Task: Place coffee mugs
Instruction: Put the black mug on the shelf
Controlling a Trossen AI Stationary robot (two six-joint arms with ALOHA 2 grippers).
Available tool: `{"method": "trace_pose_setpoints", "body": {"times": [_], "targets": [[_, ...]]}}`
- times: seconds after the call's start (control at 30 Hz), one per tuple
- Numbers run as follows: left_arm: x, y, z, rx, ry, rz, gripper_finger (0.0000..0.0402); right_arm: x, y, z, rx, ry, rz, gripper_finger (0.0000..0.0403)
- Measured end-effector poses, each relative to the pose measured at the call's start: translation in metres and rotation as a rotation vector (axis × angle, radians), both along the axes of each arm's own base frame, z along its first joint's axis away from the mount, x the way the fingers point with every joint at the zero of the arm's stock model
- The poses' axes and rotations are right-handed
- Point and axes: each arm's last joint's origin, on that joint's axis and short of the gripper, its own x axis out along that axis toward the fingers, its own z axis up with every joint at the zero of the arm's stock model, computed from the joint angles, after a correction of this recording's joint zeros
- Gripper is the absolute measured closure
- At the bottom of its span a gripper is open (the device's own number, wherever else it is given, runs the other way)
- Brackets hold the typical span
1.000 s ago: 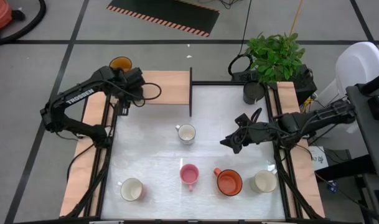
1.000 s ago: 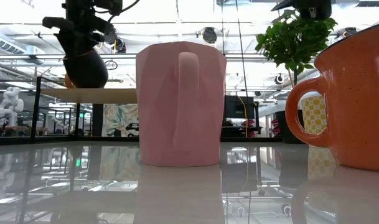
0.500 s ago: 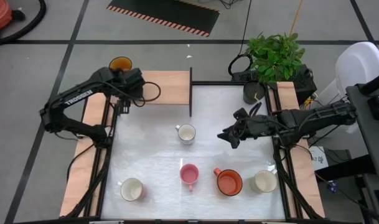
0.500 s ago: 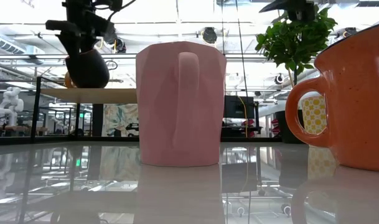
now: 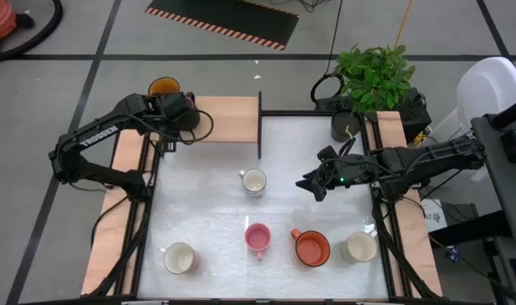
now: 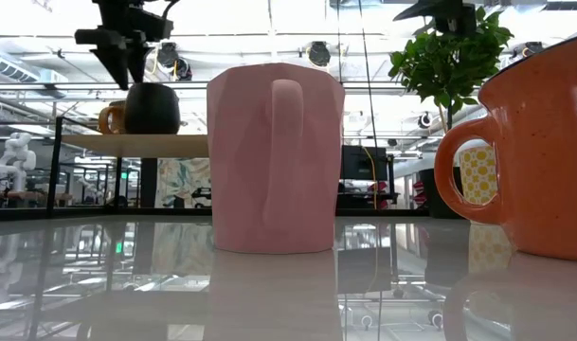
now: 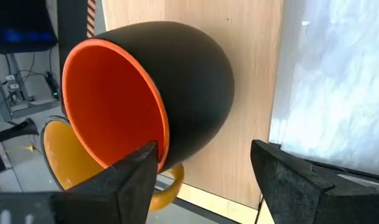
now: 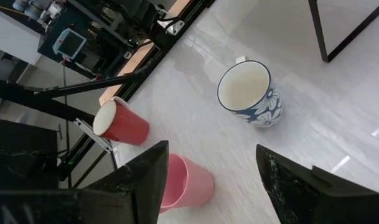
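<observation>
A black mug (image 7: 177,93) with an orange inside stands on its base on the wooden shelf (image 5: 232,119) at the table's far left, beside an amber-yellow mug (image 5: 164,87). My left gripper (image 7: 201,155) hangs open just above the black mug (image 6: 153,107). My right gripper (image 5: 313,185) hovers open over the table's right half, to the right of a white floral mug (image 8: 248,93). A red mug (image 8: 121,121), a pink mug (image 5: 258,237), an orange mug (image 5: 312,247) and a cream mug (image 5: 359,246) stand along the near edge.
A dark grey pot (image 5: 344,125) and a green plant (image 5: 374,74) stand at the far right corner. A black upright bar (image 5: 259,127) separates the shelf from the white table top (image 5: 207,203).
My left gripper has let go of the black mug and risen a little. The mug hung tilted below the fingers a second ago. It now stands upright on the shelf beside the yellow mug, clear of the gripper.
</observation>
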Motion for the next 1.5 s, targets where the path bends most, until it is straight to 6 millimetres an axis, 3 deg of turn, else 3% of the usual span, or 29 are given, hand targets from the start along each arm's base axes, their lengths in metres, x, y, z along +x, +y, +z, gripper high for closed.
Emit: {"method": "trace_pose_setpoints", "body": {"times": [0.17, 0.3, 0.47, 0.67, 0.93, 1.2, 1.3, 1.5], "targets": [[0.002, -0.003, 0.001, -0.002, -0.03, 0.035, 0.0144, 0.001, 0.0, 0.001, 0.003, -0.015, -0.001, 0.0181], [0.001, -0.01, 0.011, 0.0, -0.158, 0.154, 0.0144, 0.013, -0.001, 0.01, -0.015, -0.141, -0.015, 0.0181], [-0.006, -0.025, 0.028, -0.012, -0.363, 0.335, 0.0144, 0.042, -0.006, 0.013, -0.116, -0.295, 0.008, 0.0189], [-0.034, -0.045, 0.047, -0.058, -0.665, 0.584, 0.0144, 0.092, -0.024, 0.006, -0.137, -0.338, 0.036, 0.0226], [-0.076, -0.061, 0.063, -0.098, -0.906, 0.694, 0.0144, 0.163, -0.065, 0.02, -0.373, -0.325, 0.097, 0.0285], [-0.097, -0.069, 0.067, -0.177, -1.007, 0.739, 0.0145, 0.204, -0.137, 0.008, -0.452, -0.287, 0.052, 0.0362], [-0.098, -0.07, 0.067, -0.182, -1.011, 0.741, 0.0145, 0.216, -0.156, 0.017, -0.484, -0.321, 0.055, 0.0396], [-0.096, -0.069, 0.067, -0.178, -0.996, 0.717, 0.0145, 0.233, -0.167, 0.058, -0.594, -0.403, 0.053, 0.0402]]}}
